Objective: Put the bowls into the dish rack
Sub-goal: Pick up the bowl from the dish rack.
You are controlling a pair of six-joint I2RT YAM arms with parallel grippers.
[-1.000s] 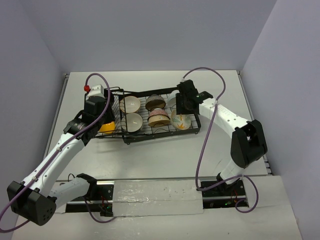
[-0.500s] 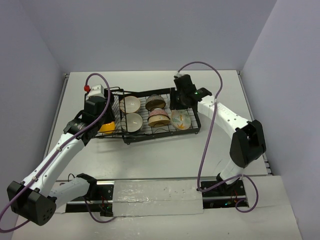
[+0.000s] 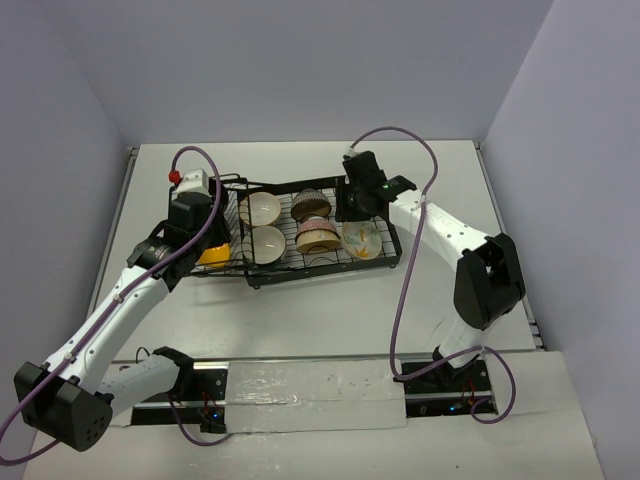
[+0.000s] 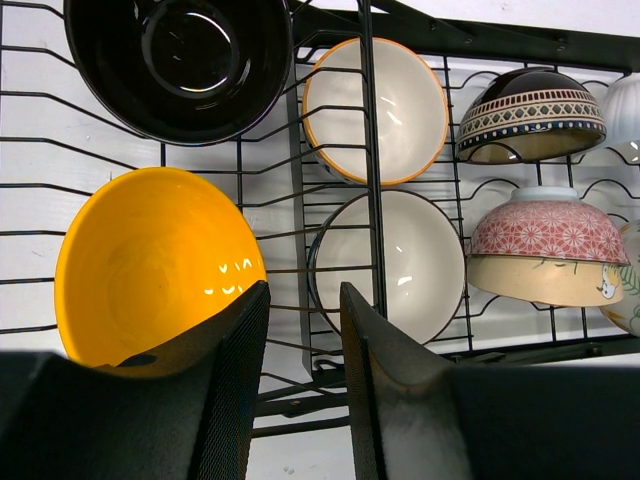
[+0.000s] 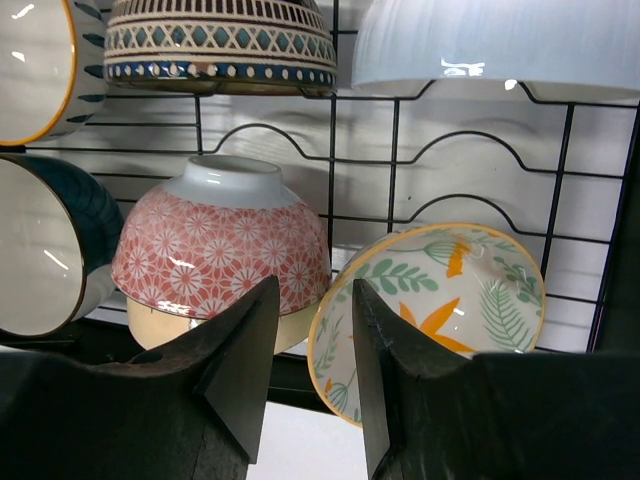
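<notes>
Dish rack [image 3: 330, 268]: tabletop centre, nearer the far edge.
Bowls [image 4: 385, 265]: eight, all in the rack; yellow bowl [image 4: 155, 265] at left end, leaf-patterned bowl [image 5: 430, 300] at right end.
Left gripper [image 4: 300, 380]: over left end, jaws slightly apart, empty.
Right gripper [image 5: 315, 370]: over right end, jaws slightly apart, empty.

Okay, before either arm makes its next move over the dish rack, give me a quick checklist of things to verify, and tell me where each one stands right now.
1. Left gripper empty: ok, jaws apart, nothing between them.
2. Right gripper empty: ok, jaws apart, nothing between them.
3. No bowl outside the dish rack: ok, the top view shows none on the table.
4. Yellow bowl and black bowl loaded: ok, both lie in the rack's left section.
5. Leaf-pattern bowl settled: cannot tell; it leans on its edge beside the pink floral bowl.
</notes>
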